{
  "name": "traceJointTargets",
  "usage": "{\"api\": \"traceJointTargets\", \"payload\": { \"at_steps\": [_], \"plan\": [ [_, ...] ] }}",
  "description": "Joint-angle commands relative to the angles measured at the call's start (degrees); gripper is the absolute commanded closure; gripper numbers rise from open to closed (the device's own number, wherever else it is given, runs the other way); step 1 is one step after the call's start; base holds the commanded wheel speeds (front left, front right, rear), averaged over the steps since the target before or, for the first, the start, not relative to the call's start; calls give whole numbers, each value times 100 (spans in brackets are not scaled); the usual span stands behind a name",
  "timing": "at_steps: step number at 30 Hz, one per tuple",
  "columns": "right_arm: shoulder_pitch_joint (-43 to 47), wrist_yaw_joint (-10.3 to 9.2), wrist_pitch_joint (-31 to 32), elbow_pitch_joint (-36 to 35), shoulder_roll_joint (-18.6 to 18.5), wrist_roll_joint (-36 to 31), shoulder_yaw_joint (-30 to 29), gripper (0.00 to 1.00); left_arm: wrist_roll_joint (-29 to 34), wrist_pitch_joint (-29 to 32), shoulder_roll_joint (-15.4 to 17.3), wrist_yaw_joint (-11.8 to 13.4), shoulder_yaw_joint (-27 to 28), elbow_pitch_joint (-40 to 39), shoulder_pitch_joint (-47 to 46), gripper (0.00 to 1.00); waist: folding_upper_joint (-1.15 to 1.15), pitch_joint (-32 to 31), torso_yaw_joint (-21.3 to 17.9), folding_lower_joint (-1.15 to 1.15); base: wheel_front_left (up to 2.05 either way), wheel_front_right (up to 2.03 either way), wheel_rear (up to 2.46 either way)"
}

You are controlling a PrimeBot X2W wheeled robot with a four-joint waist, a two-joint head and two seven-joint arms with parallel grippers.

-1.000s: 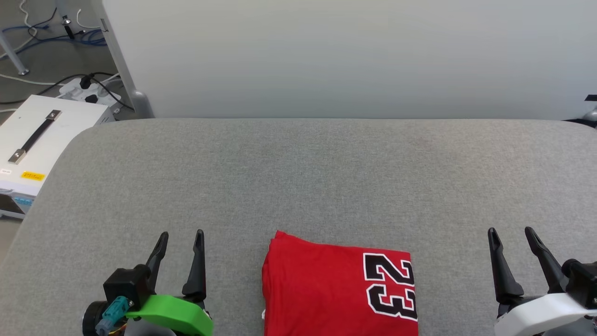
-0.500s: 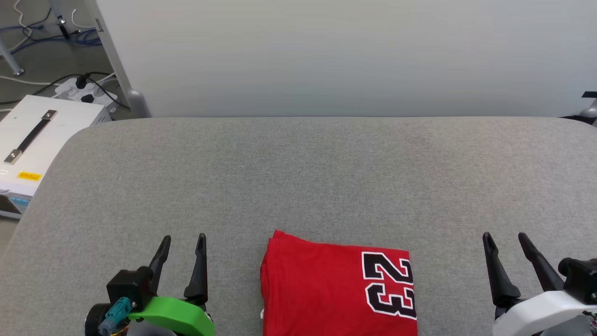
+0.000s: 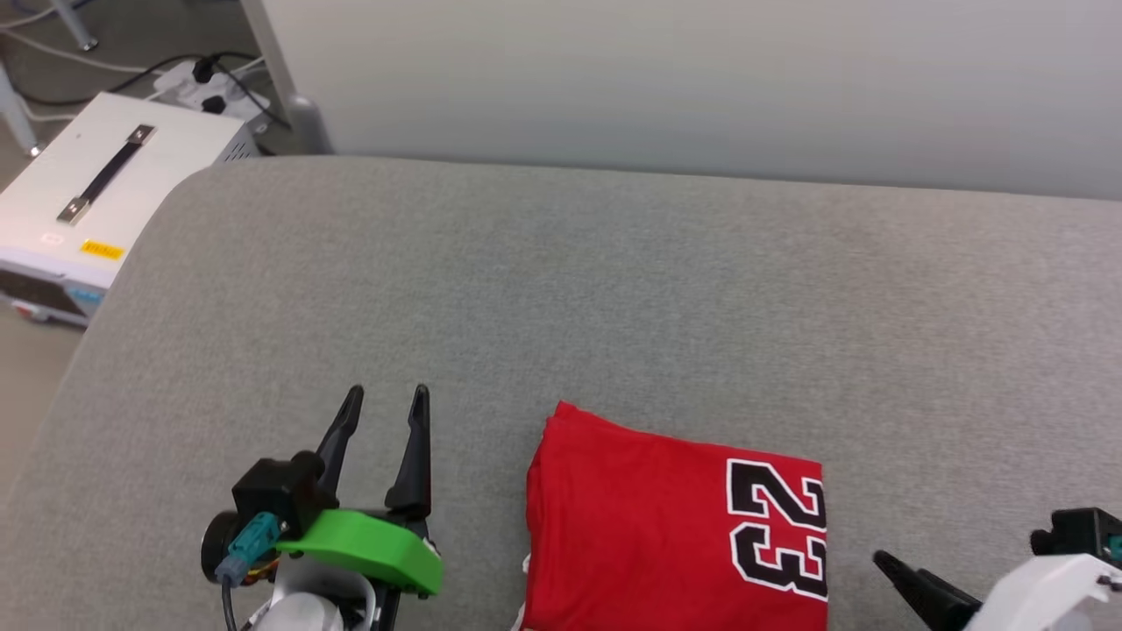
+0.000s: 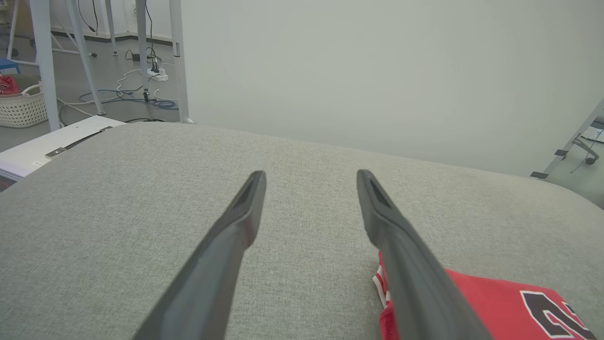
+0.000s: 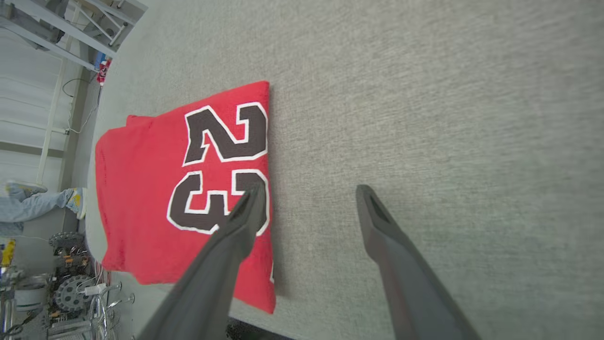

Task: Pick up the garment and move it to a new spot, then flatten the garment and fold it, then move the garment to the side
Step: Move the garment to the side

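Looking down from the head, saw a grey fabric counter (image 3: 614, 289) before a pale wall panel (image 3: 701, 79), with a white box (image 3: 105, 175) on the floor at left. Found the garment (image 3: 649, 543) folded at the counter's near edge, number print (image 3: 776, 526) up. Found the left gripper (image 3: 383, 403) just beside it, fingers wide, empty. Noted the whole view swung since half a second before, and the right gripper (image 3: 920, 585) drawn nearer the garment.

From the left wrist, spotted a woven basket (image 4: 21, 108) on the floor, something red inside.

From the right wrist, found fingers wide, one tip over the print; could not tell contact.
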Motion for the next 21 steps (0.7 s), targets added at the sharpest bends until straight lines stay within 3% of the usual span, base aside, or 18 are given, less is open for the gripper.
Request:
{"api": "traceJointTargets", "payload": {
  "at_steps": [1, 12, 13, 14, 21],
  "plan": [
    [-204, -1, 117, 35, 26, 209, 95, 0, 93, -32, -54, -50, 19, -28, -153, 0, 0, 301, 301, 0, 0, 0, 0],
    [-804, -1, 699, 957, 45, 811, 645, 0, 306, -33, -258, -242, 218, -30, -340, 0, 0, 701, 615, 0, 0, 0, 0],
    [-855, -1, 793, 1120, 40, 845, 740, 73, 352, -33, -312, -287, 287, 5, -347, 0, 0, 729, 641, 0, 0, 0, 0],
    [-868, -1, 810, 1139, 45, 862, 768, 100, 366, -33, -326, -299, 307, 14, -345, 0, 0, 731, 642, 0, 0, 0, 0],
    [-1031, -1, 708, 948, -90, 777, 1008, 100, 482, -33, -377, -371, 451, 87, -258, 0, 0, 550, 509, 0, 0, 0, 0]
  ]
}}
